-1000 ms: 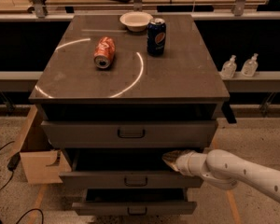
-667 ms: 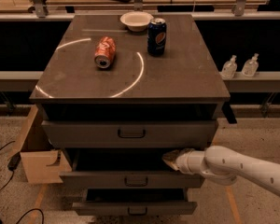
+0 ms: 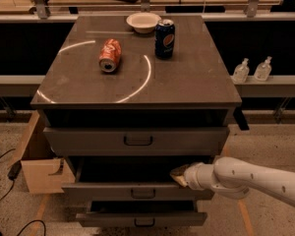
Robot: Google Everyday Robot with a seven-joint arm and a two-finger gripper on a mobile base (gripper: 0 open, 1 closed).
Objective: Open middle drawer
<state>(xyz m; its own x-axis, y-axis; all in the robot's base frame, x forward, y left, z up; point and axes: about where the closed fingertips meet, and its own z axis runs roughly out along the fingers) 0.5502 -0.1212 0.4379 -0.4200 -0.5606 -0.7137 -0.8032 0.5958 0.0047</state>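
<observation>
Very little has moved in the last second: my gripper point(image 3: 179, 175) has sunk a touch and stays at the same spot, and the middle drawer point(image 3: 103, 191) may have come out a shade further.

That drawer is partly open, its front standing forward of the top drawer point(image 3: 88, 141) with a dark gap above its tray. The lowest drawer point(image 3: 113, 219) also sits slightly out beneath it.

The main risk, as I judge it, is where I am touching. I am at the upper edge of the drawer front, to the right of its loop handle point(image 3: 143, 192), not on the handle. Pulling from there is off-centre, so the drawer could skew and bind on its runners, or I could slip off the lip. A jerk might also shake the cabinet and set the red can point(image 3: 110, 55), lying on its side, rolling.

My arm point(image 3: 255, 181) comes in from the lower right, almost level, with the wrist by the drawer's right end and the tip pointing left into the gap. Whether my jaws are spread or pressed together I cannot tell.
</observation>
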